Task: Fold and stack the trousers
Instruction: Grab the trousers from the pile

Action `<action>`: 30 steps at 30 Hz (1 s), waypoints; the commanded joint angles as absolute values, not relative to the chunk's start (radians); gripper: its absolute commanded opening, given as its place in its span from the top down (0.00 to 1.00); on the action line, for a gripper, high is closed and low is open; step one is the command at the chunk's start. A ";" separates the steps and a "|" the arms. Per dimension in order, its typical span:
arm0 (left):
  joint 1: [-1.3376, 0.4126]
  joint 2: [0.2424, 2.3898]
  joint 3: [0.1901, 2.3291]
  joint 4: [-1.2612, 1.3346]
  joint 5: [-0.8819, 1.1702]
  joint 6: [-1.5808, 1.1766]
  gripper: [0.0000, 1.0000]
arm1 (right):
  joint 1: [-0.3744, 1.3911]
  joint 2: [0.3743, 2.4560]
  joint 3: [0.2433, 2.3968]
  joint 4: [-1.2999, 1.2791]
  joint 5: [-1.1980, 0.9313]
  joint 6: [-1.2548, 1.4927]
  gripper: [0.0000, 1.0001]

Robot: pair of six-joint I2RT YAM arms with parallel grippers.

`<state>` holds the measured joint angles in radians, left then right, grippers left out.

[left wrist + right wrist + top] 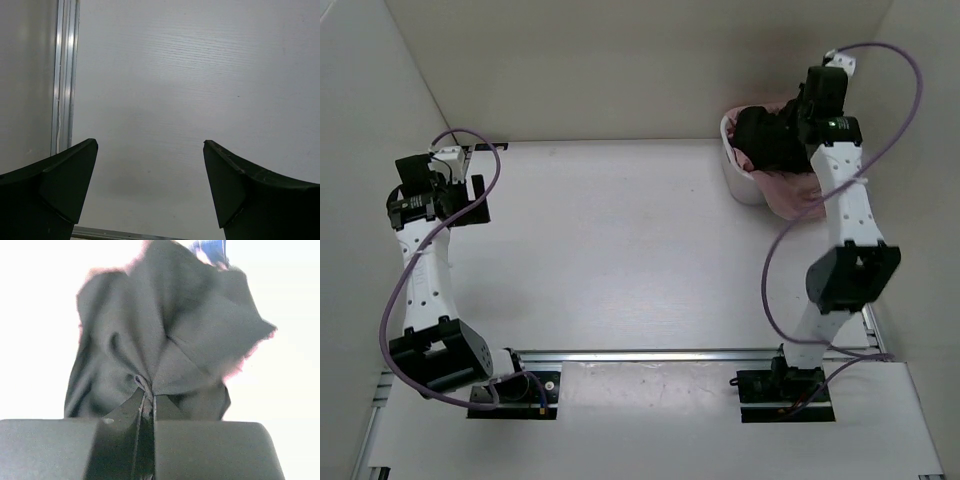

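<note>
Open table (620,250) spans the middle; basket (744,188), trousers (165,330) seemingly heaped inside, crowds the far-right corner.

Surface: flat white matte table (620,250).
On it, far-R corner: round white plastic basket (742,185).
Near edge: silver aluminium rail (650,354), running L-R.

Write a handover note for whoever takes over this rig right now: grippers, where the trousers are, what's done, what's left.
Left gripper: open, holding nothing, above the bare table on the left.
Right gripper: shut on a pinch of the trousers, at the white basket far right.
Trousers: bunched in the basket with a pink garment.
Done: grasp made.
Left: lift out, spread on the table, fold, stack.
</note>
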<state>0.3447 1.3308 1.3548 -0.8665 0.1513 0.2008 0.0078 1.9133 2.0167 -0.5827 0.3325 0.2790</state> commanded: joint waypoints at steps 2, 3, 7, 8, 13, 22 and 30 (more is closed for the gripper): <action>0.341 1.226 1.342 -0.890 0.147 0.195 0.02 | 0.158 1.534 1.978 -0.413 0.434 0.143 1.00; 0.341 1.217 1.333 -0.890 0.147 0.205 0.02 | 0.232 1.446 1.962 -0.391 0.434 0.106 1.00; 0.341 1.195 1.333 -0.910 0.138 0.206 0.02 | 0.472 1.306 1.936 -0.281 0.411 0.044 1.00; 0.341 1.195 1.333 -0.910 0.138 0.206 0.02 | 0.513 1.305 1.936 -0.281 0.411 0.044 1.00; 0.341 1.195 1.364 -0.931 0.118 0.206 0.02 | 0.643 1.295 1.936 -0.290 0.393 0.151 1.00; 0.341 1.186 1.373 -0.940 0.086 0.225 0.01 | 0.794 1.535 1.753 -0.432 0.383 0.443 1.00; 0.341 1.175 1.355 -0.940 0.086 0.276 0.02 | 1.006 1.908 2.106 -0.692 0.012 0.253 0.77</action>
